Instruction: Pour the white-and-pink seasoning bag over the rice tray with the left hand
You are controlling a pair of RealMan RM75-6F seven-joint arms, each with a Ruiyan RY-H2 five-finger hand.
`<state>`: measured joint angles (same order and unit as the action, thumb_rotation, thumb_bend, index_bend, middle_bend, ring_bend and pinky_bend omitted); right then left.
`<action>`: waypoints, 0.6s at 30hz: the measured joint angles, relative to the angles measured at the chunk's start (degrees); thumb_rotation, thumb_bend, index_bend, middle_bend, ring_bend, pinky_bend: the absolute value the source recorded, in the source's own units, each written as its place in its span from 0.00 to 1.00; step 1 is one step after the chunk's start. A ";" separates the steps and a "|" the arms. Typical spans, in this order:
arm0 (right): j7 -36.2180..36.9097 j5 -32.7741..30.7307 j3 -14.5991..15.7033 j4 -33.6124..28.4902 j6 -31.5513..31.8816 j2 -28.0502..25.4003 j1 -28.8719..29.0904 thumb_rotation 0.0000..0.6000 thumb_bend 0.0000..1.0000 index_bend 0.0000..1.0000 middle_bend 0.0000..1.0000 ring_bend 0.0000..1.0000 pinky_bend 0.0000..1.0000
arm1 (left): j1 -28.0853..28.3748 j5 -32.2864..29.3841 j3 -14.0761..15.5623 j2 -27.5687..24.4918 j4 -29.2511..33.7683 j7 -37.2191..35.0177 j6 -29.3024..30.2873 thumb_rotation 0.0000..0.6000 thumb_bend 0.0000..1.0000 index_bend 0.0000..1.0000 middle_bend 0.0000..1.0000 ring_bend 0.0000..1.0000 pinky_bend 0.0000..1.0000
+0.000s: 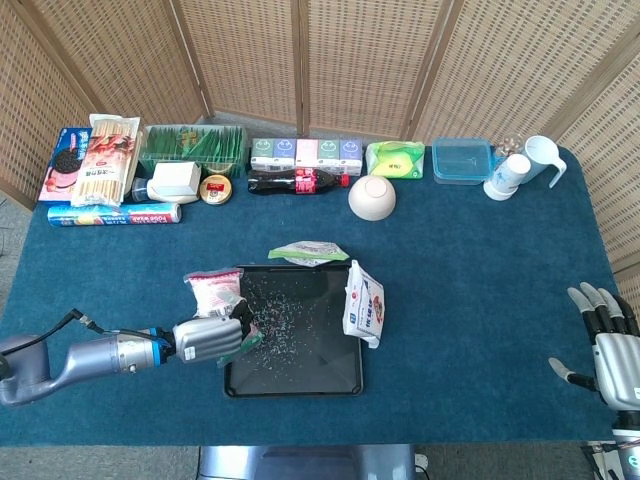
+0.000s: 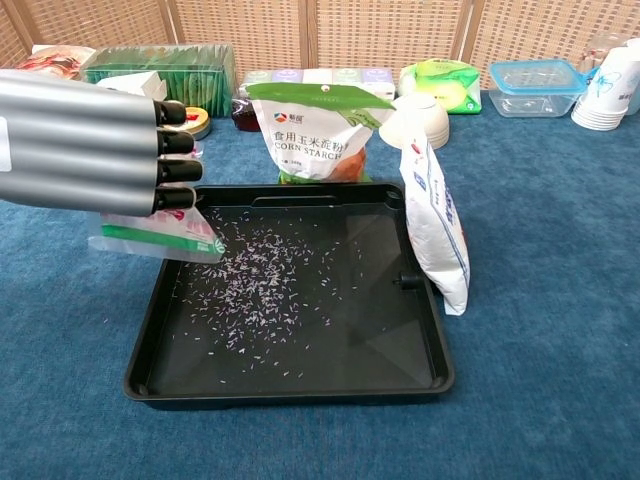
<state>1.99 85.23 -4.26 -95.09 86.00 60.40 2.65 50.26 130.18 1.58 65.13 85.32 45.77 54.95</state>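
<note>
On my feed, non-task stock: corn starch bag [image 2: 318, 130] standing just behind the black tray; white-and-blue bag [image 2: 436, 225] leaning on its right rim; white bowl [image 1: 371, 196] upturned; cola bottle [image 1: 297, 181] lying flat; row of small cartons [image 1: 305, 151]; green packet [image 1: 394, 158]; blue-lidded container [image 1: 462, 160]; white mug [image 1: 543, 157]; stacked cups [image 1: 508, 176]; chopstick pack [image 1: 107, 160]; cookie box [image 1: 62, 163].
</note>
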 measured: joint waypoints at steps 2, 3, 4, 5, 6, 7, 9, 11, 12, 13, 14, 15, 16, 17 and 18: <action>-0.04 -0.02 -0.05 0.00 0.10 -0.02 -0.02 1.00 0.00 0.08 0.02 0.00 0.00 | 0.35 1.02 0.20 -0.01 -0.67 0.67 0.28 1.00 0.40 0.77 0.61 0.58 0.61; -0.05 -0.04 -0.06 0.00 0.10 -0.02 -0.02 1.00 0.00 0.08 0.02 0.00 0.00 | 0.64 1.40 0.42 -0.04 -1.06 0.83 0.28 1.00 0.40 0.77 0.61 0.58 0.61; -0.06 -0.05 -0.06 0.00 0.08 -0.01 -0.02 1.00 0.00 0.08 0.02 0.00 0.00 | 0.79 1.51 0.52 -0.08 -1.14 0.92 0.09 1.00 0.40 0.78 0.61 0.58 0.60; -0.07 -0.04 -0.05 0.00 0.07 -0.01 -0.01 1.00 0.00 0.08 0.02 0.00 0.00 | 0.94 1.62 0.61 -0.15 -1.10 1.04 -0.22 1.00 0.40 0.78 0.62 0.58 0.60; -0.11 -0.04 -0.04 0.00 0.03 -0.01 0.00 1.00 0.00 0.08 0.02 0.00 0.00 | 1.21 1.80 0.72 -0.26 -0.98 1.25 -0.74 1.00 0.40 0.78 0.62 0.58 0.60; -0.17 0.00 -0.02 -0.01 0.01 0.00 0.01 1.00 0.00 0.08 0.02 0.00 0.00 | 1.42 1.92 0.79 -0.34 -0.81 1.45 -1.17 1.00 0.40 0.78 0.61 0.58 0.60; -0.19 0.06 0.01 -0.04 0.04 0.00 0.00 1.00 0.00 0.08 0.02 0.00 0.00 | 1.85 2.05 0.90 -0.52 -0.22 1.87 -2.14 1.00 0.40 0.78 0.62 0.58 0.60; -0.01 0.11 -0.01 -0.09 0.20 -0.07 -0.06 1.00 0.00 0.08 0.02 0.00 0.00 | 2.23 2.12 0.93 -0.62 0.22 2.25 -2.75 1.00 0.39 0.78 0.61 0.58 0.60; 0.17 0.05 -0.04 -0.09 0.23 -0.12 -0.09 1.00 0.00 0.08 0.02 0.00 0.00 | 2.32 1.98 0.84 -0.55 0.34 2.34 -2.87 1.00 0.39 0.78 0.61 0.58 0.60; 0.43 -0.05 -0.08 -0.07 0.22 -0.21 -0.11 1.00 0.00 0.08 0.02 0.00 0.00 | 2.22 1.64 0.76 -0.45 0.35 2.27 -2.82 1.00 0.39 0.78 0.61 0.58 0.60; 0.57 -0.12 -0.10 -0.03 0.16 -0.26 -0.11 1.00 0.00 0.08 0.02 0.00 0.00 | 2.08 1.21 0.67 -0.31 0.35 2.20 -2.75 1.00 0.38 0.78 0.61 0.58 0.60; 0.65 -0.17 -0.11 0.03 0.10 -0.30 -0.10 1.00 0.00 0.08 0.02 0.00 0.00 | 1.82 0.56 0.56 -0.09 0.34 1.99 -2.52 1.00 0.38 0.78 0.61 0.58 0.60; 0.69 -0.17 -0.10 0.06 0.06 -0.31 -0.09 1.00 0.00 0.08 0.02 0.00 0.00 | 1.55 -0.02 0.48 0.10 0.33 1.73 -2.24 1.00 0.38 0.78 0.62 0.58 0.60; 0.77 -0.14 -0.09 0.08 0.03 -0.32 -0.07 1.00 0.00 0.08 0.02 0.00 0.00 | 1.20 -0.68 0.39 0.33 0.33 1.37 -1.87 1.00 0.38 0.78 0.62 0.58 0.60; 0.82 -0.10 -0.08 0.10 -0.02 -0.32 -0.05 1.00 0.00 0.08 0.02 0.00 0.00 | 0.62 -1.67 0.23 0.70 0.35 0.72 -1.10 1.00 0.38 0.78 0.62 0.58 0.60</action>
<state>2.81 85.13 -4.34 -94.99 85.98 60.08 2.60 50.88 128.51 1.81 65.83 85.67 46.49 53.85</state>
